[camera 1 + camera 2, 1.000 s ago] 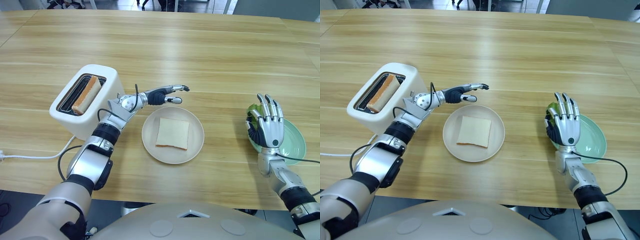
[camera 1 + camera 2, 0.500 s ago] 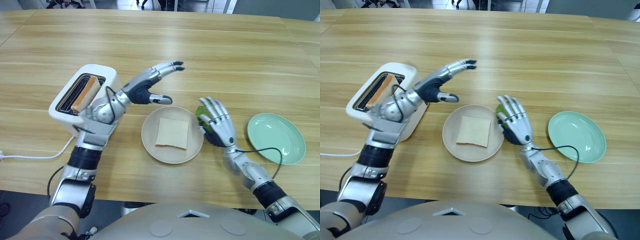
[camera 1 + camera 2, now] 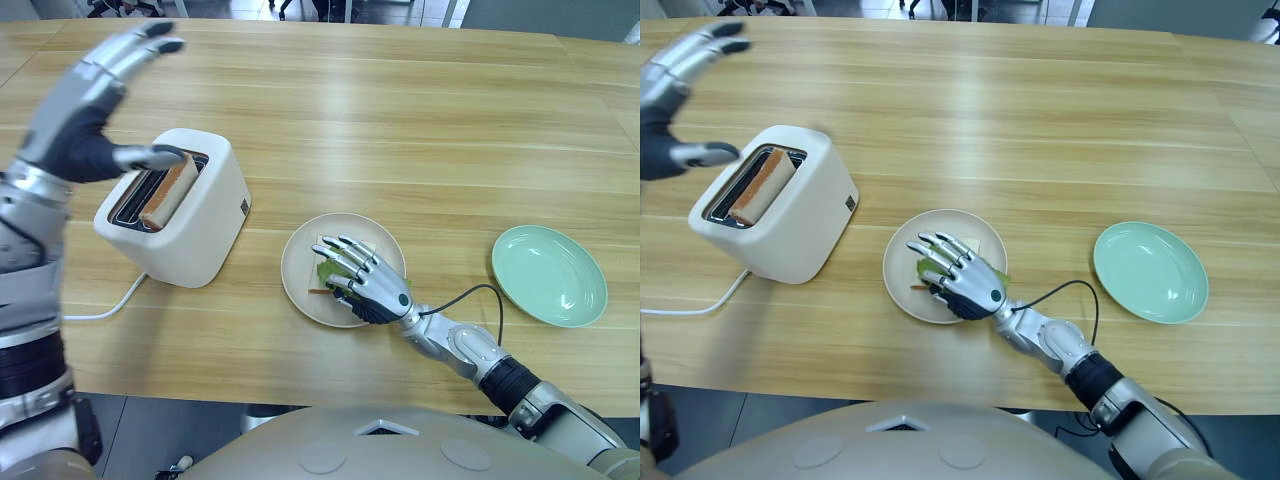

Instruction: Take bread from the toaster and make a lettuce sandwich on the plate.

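Far left: your left hand hangs above and just left of the toaster, fingers spread apart, holding nothing, not touching it.

Toaster: white, on the left of the table, cord trailing off its near side to the left. One toasted slice stands on edge in the slot, crust edge up and proud of the top. Its long axis follows the slot, from near-left to far-right.

Centre: tan plate just right of the toaster, apart from it. A bread slice lies flat on it, mostly covered. A lettuce leaf is over that slice, under your right hand, which lies palm down over the plate. Whether that hand grips the leaf or only rests on it, I cannot tell. The leaf's own long axis is hidden too.

Right: green dish, well apart from the plate.

Step in hand, by my reading: laying the lettuce on the bottom slice. One slice is down, the top slice not yet fetched.

Next move likely calls for:
- laying the leaf flat and lifting the right hand off the plate;
- bringing the left hand over the slot, closing on the raised crust edge across the slice's thin faces;
- pulling straight up, in line with the slot, so the slice does not bind.
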`<state>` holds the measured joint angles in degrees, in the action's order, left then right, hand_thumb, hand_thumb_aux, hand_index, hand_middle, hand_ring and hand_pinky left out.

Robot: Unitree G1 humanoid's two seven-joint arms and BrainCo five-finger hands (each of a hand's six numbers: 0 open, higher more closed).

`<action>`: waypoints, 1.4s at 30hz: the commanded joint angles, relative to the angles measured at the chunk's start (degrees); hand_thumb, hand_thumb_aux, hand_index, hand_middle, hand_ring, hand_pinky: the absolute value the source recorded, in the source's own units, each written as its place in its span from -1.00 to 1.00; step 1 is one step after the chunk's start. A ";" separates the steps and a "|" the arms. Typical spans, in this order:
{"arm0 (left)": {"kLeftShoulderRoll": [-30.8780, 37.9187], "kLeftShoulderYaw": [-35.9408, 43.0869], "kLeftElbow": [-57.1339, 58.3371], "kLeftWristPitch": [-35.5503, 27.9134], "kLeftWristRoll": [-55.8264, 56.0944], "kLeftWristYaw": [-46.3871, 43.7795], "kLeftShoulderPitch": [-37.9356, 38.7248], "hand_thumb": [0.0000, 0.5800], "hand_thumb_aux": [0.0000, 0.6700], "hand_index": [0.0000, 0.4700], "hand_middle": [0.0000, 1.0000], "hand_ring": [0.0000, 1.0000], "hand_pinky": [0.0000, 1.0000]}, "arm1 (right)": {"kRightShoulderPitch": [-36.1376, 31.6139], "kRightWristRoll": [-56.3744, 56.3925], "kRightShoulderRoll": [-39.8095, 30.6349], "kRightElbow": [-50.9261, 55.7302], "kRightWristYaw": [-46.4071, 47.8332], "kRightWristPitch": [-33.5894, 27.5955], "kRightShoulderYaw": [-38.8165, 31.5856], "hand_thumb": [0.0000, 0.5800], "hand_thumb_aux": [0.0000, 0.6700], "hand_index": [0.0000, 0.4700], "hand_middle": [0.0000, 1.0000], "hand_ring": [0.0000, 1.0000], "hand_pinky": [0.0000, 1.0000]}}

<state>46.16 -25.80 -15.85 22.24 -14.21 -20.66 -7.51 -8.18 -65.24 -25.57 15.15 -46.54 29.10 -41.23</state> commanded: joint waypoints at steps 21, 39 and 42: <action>7.80 6.90 16.49 3.48 -15.16 4.33 13.89 -0.66 -0.82 -0.82 -1.00 -1.00 -1.00 | -13.54 0.60 10.61 25.83 -7.26 -1.58 -2.46 1.00 1.00 0.96 -1.00 -1.00 -1.00; 10.61 11.56 17.26 -0.45 -17.64 3.80 11.50 0.87 0.48 0.45 -1.00 -1.00 -1.00 | -12.61 1.96 10.71 22.78 -10.09 0.28 -2.93 -1.00 -1.00 -1.00 -1.00 -1.00 -1.00; 10.52 12.16 16.51 -0.53 -17.29 3.27 11.54 1.00 1.00 0.96 -1.00 -1.00 -1.00 | -11.77 2.56 9.60 20.72 -10.55 0.96 -2.31 -1.00 -1.00 -1.00 -1.00 -1.00 -1.00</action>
<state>56.18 -15.49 1.20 22.30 -30.62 -15.91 3.42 -20.80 -63.52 -15.15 37.32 -56.73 29.38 -44.33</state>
